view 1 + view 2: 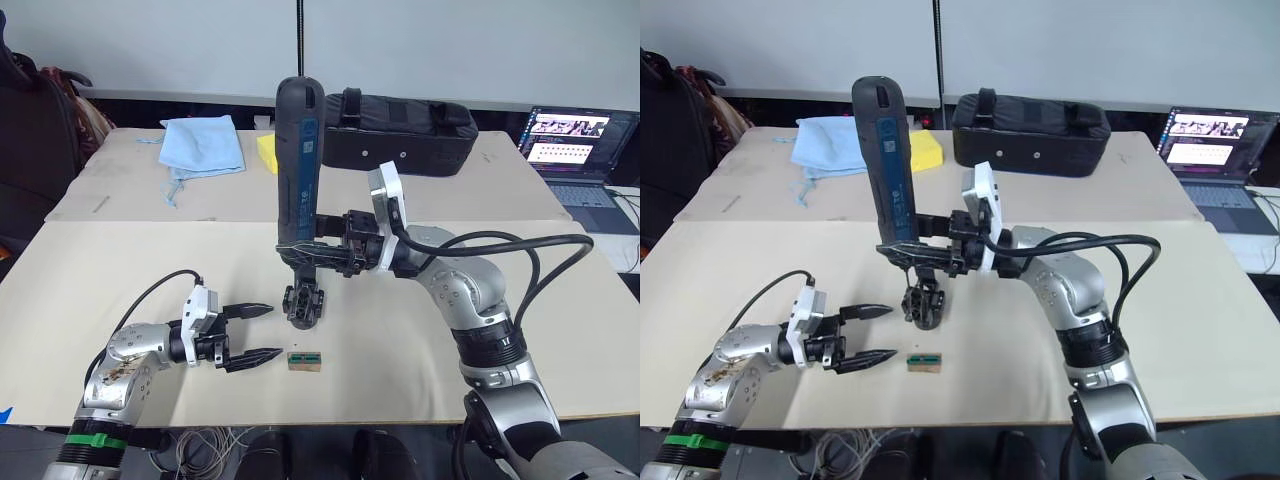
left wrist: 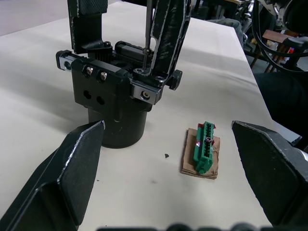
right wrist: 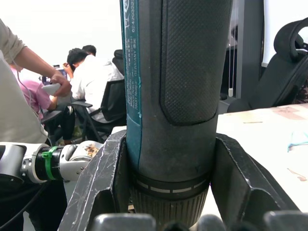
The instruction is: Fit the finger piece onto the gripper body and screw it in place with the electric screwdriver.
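Note:
The electric screwdriver [image 1: 298, 170] stands upright over the middle of the table, and my right gripper [image 1: 315, 255] is shut on its lower barrel [image 3: 173, 72]. Its thin bit [image 2: 147, 33] reaches down onto the top of the gripper body [image 1: 303, 303], which stands on its round drum end [image 2: 115, 125]. The black finger piece [image 2: 166, 38] rises from the body's top, right beside the bit. My left gripper [image 1: 272, 331] is open, low over the table, a little to the left of the body, with nothing between its fingers.
A small green-topped block [image 1: 305, 359] lies just in front of the gripper body. At the back are a black case [image 1: 400, 135], a blue cloth [image 1: 203, 143], a yellow sponge [image 1: 266, 152] and a laptop [image 1: 580, 150]. People [image 3: 91, 82] sit beyond the table.

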Controlling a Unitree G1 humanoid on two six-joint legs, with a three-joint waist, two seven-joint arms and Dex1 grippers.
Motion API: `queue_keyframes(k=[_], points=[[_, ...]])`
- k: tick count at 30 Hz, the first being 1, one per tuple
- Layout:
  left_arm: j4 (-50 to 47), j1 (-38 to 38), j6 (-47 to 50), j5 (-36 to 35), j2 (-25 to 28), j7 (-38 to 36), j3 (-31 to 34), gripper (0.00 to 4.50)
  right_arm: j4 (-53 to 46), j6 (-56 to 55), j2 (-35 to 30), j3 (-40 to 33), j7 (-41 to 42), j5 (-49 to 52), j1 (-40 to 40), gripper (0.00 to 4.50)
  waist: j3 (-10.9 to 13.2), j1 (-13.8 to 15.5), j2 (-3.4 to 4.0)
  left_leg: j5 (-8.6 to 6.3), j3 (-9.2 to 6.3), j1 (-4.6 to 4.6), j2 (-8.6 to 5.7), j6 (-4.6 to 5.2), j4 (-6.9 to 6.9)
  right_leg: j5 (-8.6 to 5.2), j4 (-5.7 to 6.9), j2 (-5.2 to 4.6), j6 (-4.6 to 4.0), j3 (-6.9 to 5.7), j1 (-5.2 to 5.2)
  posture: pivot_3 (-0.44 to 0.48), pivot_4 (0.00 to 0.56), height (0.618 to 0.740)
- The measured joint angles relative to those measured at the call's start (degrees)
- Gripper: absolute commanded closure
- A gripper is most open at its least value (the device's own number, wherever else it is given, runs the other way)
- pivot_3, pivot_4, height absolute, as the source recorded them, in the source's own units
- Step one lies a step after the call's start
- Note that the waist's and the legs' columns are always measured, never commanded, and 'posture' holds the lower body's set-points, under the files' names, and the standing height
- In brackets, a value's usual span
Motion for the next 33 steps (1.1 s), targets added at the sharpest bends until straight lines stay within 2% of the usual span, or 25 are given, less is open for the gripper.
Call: queue_keyframes(k=[33], points=[[-3.4, 0.7, 1.5, -0.1, 0.0, 2.1, -0.4, 0.0, 0.3, -3.0, 0.8, 0.1, 0.5, -3.1, 1.1, 2.58, 0.0, -0.1, 0.0, 0.0, 0.0, 0.0, 0.0, 0.0, 0.0, 0.02, 0.01, 0.0, 0.04, 0.0, 0.0, 0.0, 0.15, 0.74]])
